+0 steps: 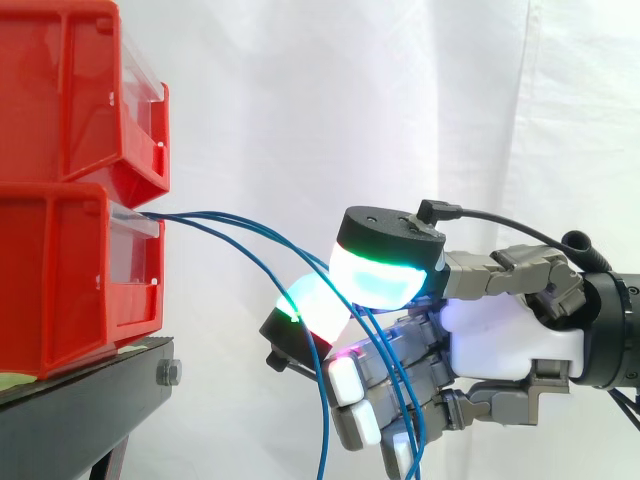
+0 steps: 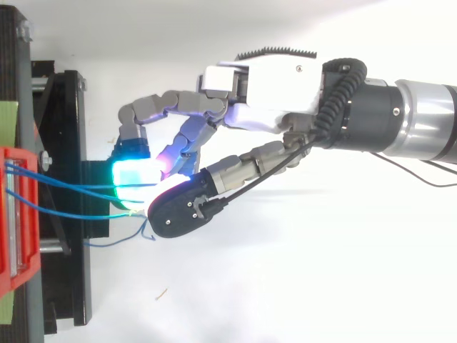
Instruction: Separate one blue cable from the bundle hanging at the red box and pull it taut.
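Far left of the side view: upper red bin (image 1: 60,90) stacked on lower red bin (image 1: 60,290), both on the black stand (image 1: 95,385) at bottom left. White curtain (image 1: 300,100) behind everything.

Blue cables (image 1: 185,216) leave the front lip of the lower red bin together, then fan out and curve down to the right through mid-frame. They sag, not straight. One strand drops off the bottom edge just left of my fingers. The others run in between my two glowing pads (image 1: 385,278) and come out below, crossing my curled lower fingers (image 1: 350,385).

My hand (image 1: 510,335) sits centre-right in the lower half of the frame, well apart from the bins and the stand. State: curled, thumb pad and one finger pad pressed together, green-cyan glow, pinching the blue cables. Can't tell how many strands are in the pinch.

Top view, same order: three strands come in from the left edge, cross over the black stand and reach my pads just left of centre. A fourth, shorter strand lies lower in the frame, from the stand's edge toward the thumb. Its tip is just beside the thumb, contact unclear. Arm (image 2: 421,128) enters from the right edge, upper half.
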Robot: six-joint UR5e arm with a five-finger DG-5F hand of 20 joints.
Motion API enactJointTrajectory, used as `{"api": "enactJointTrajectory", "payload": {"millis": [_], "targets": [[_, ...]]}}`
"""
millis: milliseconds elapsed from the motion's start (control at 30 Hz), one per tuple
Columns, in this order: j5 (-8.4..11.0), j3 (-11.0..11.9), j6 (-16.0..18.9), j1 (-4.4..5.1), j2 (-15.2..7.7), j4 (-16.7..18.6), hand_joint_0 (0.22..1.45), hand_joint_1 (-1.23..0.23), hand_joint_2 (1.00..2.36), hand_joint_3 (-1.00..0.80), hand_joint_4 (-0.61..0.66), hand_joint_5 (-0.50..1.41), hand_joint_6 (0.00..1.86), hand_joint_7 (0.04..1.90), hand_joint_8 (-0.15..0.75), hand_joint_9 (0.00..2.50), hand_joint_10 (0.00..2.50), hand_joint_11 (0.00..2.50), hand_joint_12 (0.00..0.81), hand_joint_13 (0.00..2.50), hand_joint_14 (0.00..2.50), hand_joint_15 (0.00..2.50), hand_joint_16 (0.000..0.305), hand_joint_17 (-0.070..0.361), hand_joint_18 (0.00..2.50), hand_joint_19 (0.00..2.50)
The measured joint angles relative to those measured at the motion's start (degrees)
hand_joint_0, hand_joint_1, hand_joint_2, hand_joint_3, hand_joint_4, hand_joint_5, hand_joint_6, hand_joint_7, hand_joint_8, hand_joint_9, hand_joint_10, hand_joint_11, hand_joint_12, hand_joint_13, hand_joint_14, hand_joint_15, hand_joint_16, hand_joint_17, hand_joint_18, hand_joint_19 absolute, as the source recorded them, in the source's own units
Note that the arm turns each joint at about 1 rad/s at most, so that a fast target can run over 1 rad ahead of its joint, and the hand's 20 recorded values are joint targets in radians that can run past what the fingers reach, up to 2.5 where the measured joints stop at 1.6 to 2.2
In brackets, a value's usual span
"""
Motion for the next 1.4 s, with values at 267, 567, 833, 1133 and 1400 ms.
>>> {"api": "enactJointTrajectory", "payload": {"millis": [267, 567, 833, 1133, 1400], "targets": [[0.12, 0.0, 0.4, 0.0, 0.0, 0.1, 0.67, -0.53, 1.01, -0.16, 0.21, -0.07, 0.5, 1.33, 0.307, 0.86, 0.01, 0.53, 0.321, 0.75, 0.02, 0.79, 0.041, 0.093, 0.89, 0.63], [0.33, 0.2, 0.9, -0.04, 0.0, 0.6, 0.66, -0.52, 1.01, -0.17, 0.22, -0.08, 0.5, 1.27, 0.311, 0.86, 0.01, 0.51, 0.319, 0.73, 0.02, 0.76, 0.042, 0.095, 0.87, 0.62], [0.33, 0.3, 1.5, -0.12, 0.0, 0.5, 0.7, -0.77, 1.02, -0.09, 0.24, -0.14, 0.67, 1.22, 0.332, 0.84, 0.02, 0.64, 0.31, 0.72, 0.02, 0.77, 0.038, 0.085, 0.89, 0.59], [0.26, 0.3, 1.6, -0.17, 0.0, -0.4, 0.71, -0.85, 1.02, -0.24, 0.27, -0.21, 0.86, 1.04, 0.342, 0.82, 0.01, 0.77, 0.319, 0.71, 0.02, 0.79, 0.038, 0.084, 0.91, 0.59], [0.33, 0.2, 1.6, -0.12, 0.0, -0.5, 0.71, -0.88, 1.0, -0.5, 0.23, -0.19, 0.89, 1.08, 0.333, 0.91, 0.02, 0.82, 0.308, 0.75, 0.02, 0.77, 0.038, 0.085, 0.95, 0.57]]}}
